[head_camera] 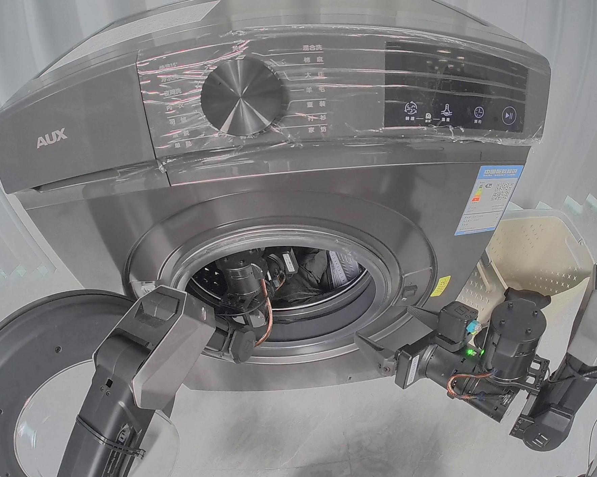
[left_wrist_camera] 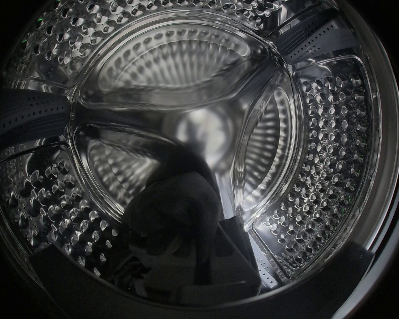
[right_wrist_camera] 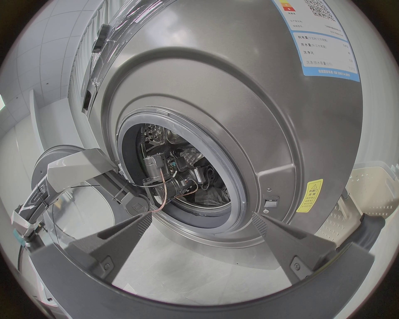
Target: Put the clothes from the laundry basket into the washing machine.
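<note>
— Where are the clothes [left_wrist_camera: 174,216]?
— A dark bundle lies low in the drum [left_wrist_camera: 324,145] of the washing machine [head_camera: 308,181], beside a lifter paddle [left_wrist_camera: 237,245].
— And the left gripper [head_camera: 283,264]?
— It is inside the porthole, above the bundle. It is almost closed.
— The right gripper [head_camera: 386,324]?
— It hangs outside, below the opening's right rim, spread wide and holding nothing.
— Anything else?
— The laundry basket [head_camera: 543,252] stands just right of the machine. The door [head_camera: 42,348] is swung open to the left.
</note>
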